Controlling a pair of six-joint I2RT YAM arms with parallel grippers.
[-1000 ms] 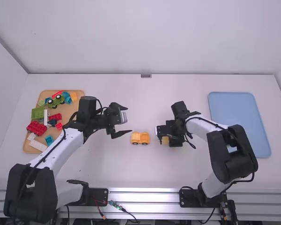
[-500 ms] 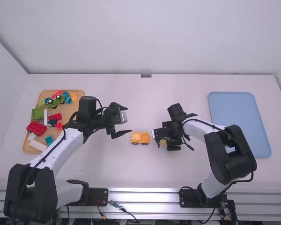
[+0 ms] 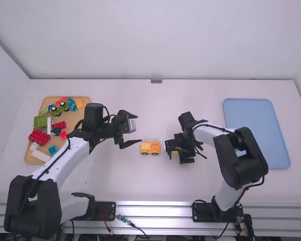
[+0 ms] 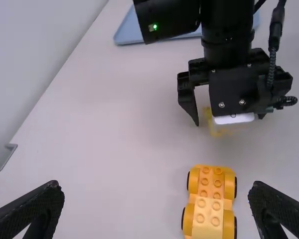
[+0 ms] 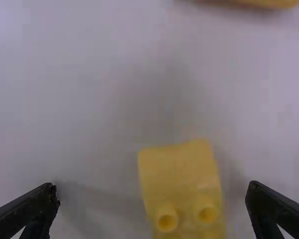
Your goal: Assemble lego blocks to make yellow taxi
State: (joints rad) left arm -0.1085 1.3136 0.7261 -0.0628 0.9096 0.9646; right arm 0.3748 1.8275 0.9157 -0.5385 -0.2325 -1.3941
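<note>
The orange-yellow wheeled car piece (image 3: 150, 147) stands on the table between the two grippers; the left wrist view shows this car (image 4: 209, 201) with studs on top. My left gripper (image 3: 135, 134) is open above the table, left of the car; its tips in its wrist view (image 4: 156, 191) are wide apart. My right gripper (image 3: 176, 156) is low over a yellow block (image 3: 175, 153), right of the car. In the right wrist view the block (image 5: 182, 184) lies between the spread fingers of my right gripper (image 5: 152, 191), apart from both.
At the far left a wooden tray (image 3: 29, 156) holds several loose bricks and a green wheeled piece (image 3: 59, 108). A blue tray (image 3: 256, 130) lies at the right, beyond the right arm.
My right gripper has shifted left and slightly toward the camera, with its arm links swinging. The left arm and the car have stayed still.
</note>
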